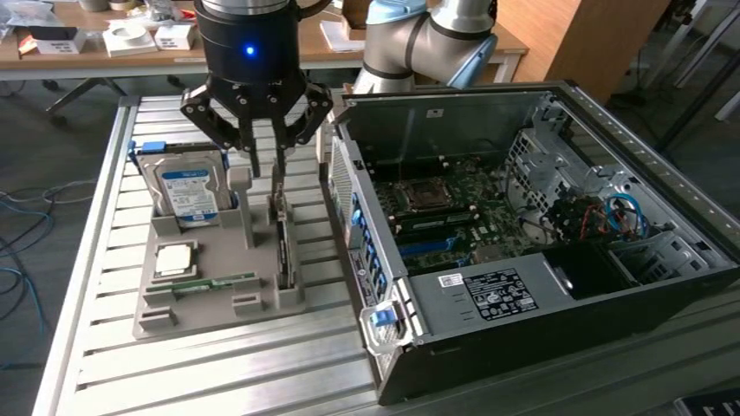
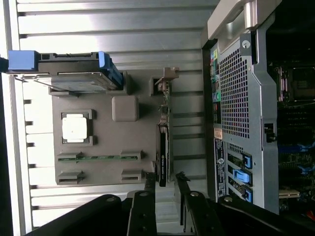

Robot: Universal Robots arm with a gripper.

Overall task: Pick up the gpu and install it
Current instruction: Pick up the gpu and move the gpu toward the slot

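GPU [image 1: 281, 236] stands on its long edge in a narrow slot of the grey holder tray [image 1: 197, 314], thin and dark from above, on the side of the tray nearest the open computer case [image 1: 497, 290]. Its silver bracket end points toward the far end of the tray in the exterior view. The tool [image 1: 266, 171] hangs straight above the card, a small blue light glowing on its black body. In the wrist view its two black fingertips [image 2: 150, 181] stand apart with a clear gap on each side of the card's near end, so the tool is spread and grips nothing; whether either tip touches the card I cannot tell. On the same tray, toward the exterior view's left of the GPU, a silver hard drive [image 1: 187, 191] with a blue label stands upright in its pocket, a square processor chip [image 1: 176, 258] lies flat in its recess, and a short green memory stick [image 1: 215, 282] lies in a slot nearer the camera. The tray rests on a slatted aluminium worktop [image 1: 231, 368]. The case sits just beside the tray on the exterior view's right, lying with its side panel off, the motherboard [image 1: 457, 208] exposed inside along with blue and red cables.
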